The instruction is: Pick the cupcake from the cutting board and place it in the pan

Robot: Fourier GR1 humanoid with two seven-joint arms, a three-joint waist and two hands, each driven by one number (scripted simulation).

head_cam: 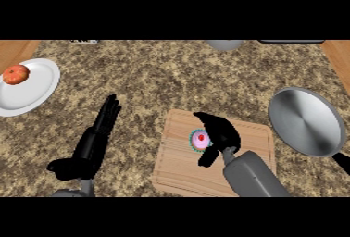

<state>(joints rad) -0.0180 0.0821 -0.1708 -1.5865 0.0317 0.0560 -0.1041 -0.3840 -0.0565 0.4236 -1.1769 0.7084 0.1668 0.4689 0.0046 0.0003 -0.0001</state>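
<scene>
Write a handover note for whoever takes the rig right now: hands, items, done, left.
Right hand: over the cutting board, fingers curling round the cupcake, which sits on the board; not lifted.
Left hand: open, fingers straight, resting over the counter left of the board.
Pan: right of the board, nothing in it.
Done: reach to the cupcake.
Left: finish the grasp, lift, carry right, set it in the pan.

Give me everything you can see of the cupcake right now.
The cupcake is small and round, seen from above: pink frosting, a red dot at its centre, a teal wrapper rim. It sits upright near the middle of the wooden cutting board. The right hand curves over its right side, hiding that edge; whether they touch is unclear.
</scene>
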